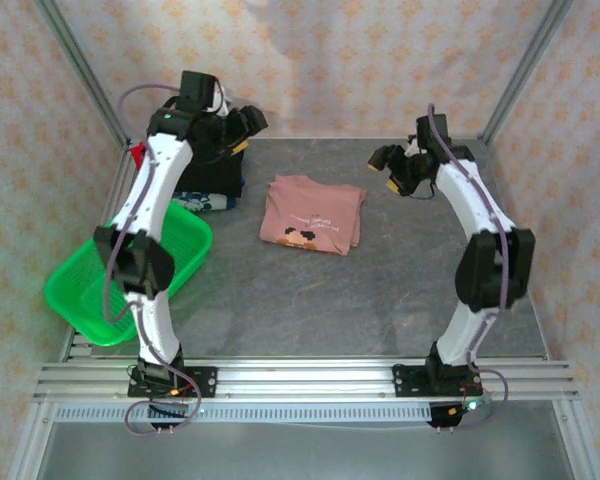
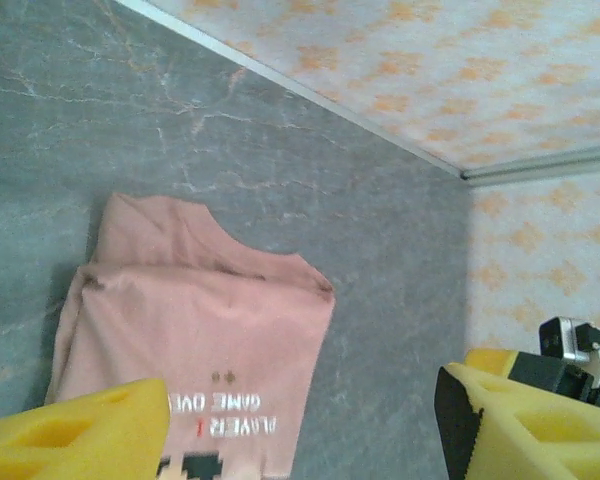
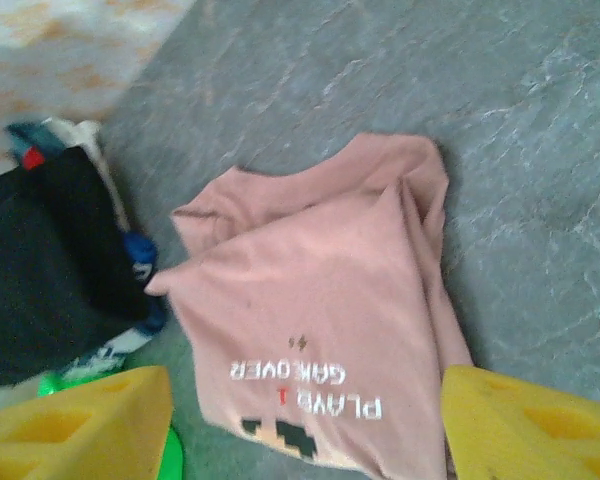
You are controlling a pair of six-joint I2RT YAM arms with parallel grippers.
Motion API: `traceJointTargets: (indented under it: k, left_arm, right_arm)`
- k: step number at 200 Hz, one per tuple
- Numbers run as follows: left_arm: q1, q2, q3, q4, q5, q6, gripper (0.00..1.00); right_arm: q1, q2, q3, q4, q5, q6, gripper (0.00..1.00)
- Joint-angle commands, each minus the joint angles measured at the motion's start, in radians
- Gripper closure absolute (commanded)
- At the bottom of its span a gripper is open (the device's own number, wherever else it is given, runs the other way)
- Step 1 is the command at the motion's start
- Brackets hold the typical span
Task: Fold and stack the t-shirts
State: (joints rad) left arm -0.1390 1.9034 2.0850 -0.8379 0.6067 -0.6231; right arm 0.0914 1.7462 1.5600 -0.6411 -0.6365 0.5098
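A dusty-pink t-shirt [image 1: 312,214] lies folded on the grey table, its dark chest print facing up. In the left wrist view the pink t-shirt [image 2: 195,330] is below and between the yellow fingers [image 2: 80,435], apart from them. My left gripper [image 1: 248,133] hovers open above the back left, over the stack of folded shirts. That stack has a black shirt [image 1: 215,175] on top, a blue-and-white one [image 1: 205,201] under it and a red edge [image 1: 137,153]. My right gripper [image 1: 385,170] hangs open to the right of the pink t-shirt [image 3: 310,300], holding nothing.
A green mesh basket [image 1: 90,290] sits at the left edge, partly under the left arm, and shows by the right wrist's finger as the green basket [image 3: 170,455]. The black shirt [image 3: 50,270] lies left of the pink one. Patterned walls close the back and sides.
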Motion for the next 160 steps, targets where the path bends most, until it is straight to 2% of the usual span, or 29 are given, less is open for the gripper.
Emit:
traceJointTargets:
  k: [1,15,31,69,79,82,89,118,160]
  left_arm:
    - [0.005,-0.126,-0.19,0.012,-0.027,0.073,0.28]
    - [0.0,-0.217,-0.339,0.089,-0.017,0.081,0.26]
    - [-0.014,-0.294,-0.484,0.135,-0.039,0.116,0.14]
    - [-0.049,-0.311,-0.686,0.182,-0.088,0.165,0.11]
    - [-0.057,-0.285,-0.711,0.199,-0.091,0.168,0.11]
    - [-0.059,-0.276,-0.715,0.205,-0.091,0.168,0.11]
    - [-0.068,-0.255,-0.725,0.221,-0.093,0.169,0.11]
    - [-0.091,-0.154,-0.726,0.291,-0.107,0.169,0.11]
    - [-0.108,0.0,-0.631,0.289,-0.151,0.178,0.12]
  right_arm:
    - [0.022,-0.135,-0.165,0.108,-0.009,0.005,0.23]
    - [0.041,-0.217,-0.257,0.114,0.005,-0.005,0.2]
    - [0.063,-0.296,-0.361,0.132,0.004,-0.001,0.18]
    - [0.121,-0.468,-0.562,0.185,0.023,0.043,0.11]
    - [0.131,-0.514,-0.605,0.205,0.033,0.06,0.07]
    - [0.134,-0.526,-0.616,0.211,0.036,0.065,0.02]
    - [0.138,-0.555,-0.643,0.225,0.038,0.078,0.01]
    - [0.144,-0.644,-0.719,0.244,0.027,0.114,0.01]
    - [0.146,-0.689,-0.758,0.236,0.018,0.129,0.01]
